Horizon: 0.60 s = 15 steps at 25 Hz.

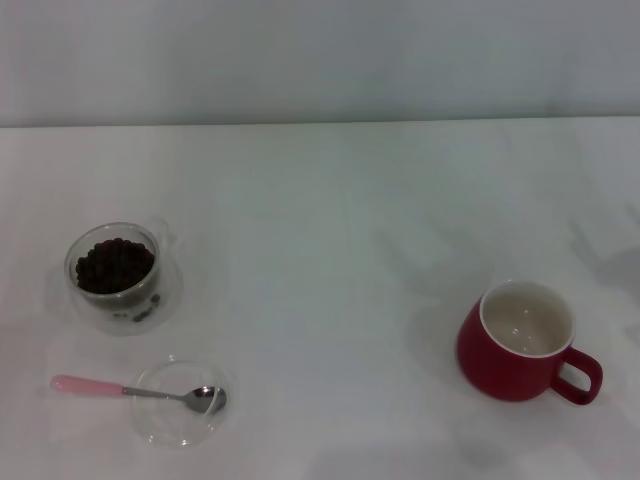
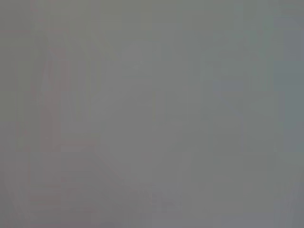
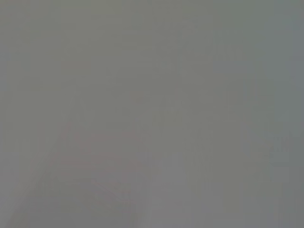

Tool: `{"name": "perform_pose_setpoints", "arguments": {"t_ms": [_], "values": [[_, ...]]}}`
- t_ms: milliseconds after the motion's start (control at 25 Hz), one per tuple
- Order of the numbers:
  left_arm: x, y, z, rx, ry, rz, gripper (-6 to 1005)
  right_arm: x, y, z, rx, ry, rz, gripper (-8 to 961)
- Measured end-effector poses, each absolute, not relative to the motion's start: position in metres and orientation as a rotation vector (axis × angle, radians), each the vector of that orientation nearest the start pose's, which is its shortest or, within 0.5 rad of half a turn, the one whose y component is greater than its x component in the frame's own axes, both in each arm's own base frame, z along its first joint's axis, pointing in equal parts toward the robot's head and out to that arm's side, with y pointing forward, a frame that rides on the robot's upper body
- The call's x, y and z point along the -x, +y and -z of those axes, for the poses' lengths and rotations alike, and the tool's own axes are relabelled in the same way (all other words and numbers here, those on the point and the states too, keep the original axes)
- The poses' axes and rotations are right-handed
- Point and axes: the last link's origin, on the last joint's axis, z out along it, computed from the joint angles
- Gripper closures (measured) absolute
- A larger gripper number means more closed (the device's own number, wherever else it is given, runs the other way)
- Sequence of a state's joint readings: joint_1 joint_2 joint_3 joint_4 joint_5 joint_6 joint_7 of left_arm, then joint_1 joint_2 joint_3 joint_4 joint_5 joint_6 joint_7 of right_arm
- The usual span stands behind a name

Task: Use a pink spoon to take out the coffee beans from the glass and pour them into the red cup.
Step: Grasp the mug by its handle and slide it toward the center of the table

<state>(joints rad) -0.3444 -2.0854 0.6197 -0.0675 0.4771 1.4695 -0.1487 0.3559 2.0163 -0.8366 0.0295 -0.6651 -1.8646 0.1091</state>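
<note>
White counter. Far left: glass holding coffee beans. Just in front, pink spoon, bowl resting in clear dish (handle overhanging leftward). Right: red cup, upright. Neither claw visible.

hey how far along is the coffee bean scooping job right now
Nothing looks done. The dark brown coffee beans still fill the small clear double-walled glass, and the glossy red cup shows only its white inside. Nothing is in hand: the pink-handled metal spoon lies with its bowl in the shallow clear glass dish, and neither end effector is in view. Grasping, scooping and pouring all remain.
</note>
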Motion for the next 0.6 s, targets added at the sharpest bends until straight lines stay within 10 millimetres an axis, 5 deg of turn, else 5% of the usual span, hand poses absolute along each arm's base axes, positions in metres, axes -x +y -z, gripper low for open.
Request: {"name": "perform_pose_setpoints", "arguments": {"t_ms": [600], "values": [[0.3853,0.2660,-0.0490,1.171,-0.515,0.646,112,-0.3227,0.2515,-0.0597,1.465,0.046,-0.960,113]]}}
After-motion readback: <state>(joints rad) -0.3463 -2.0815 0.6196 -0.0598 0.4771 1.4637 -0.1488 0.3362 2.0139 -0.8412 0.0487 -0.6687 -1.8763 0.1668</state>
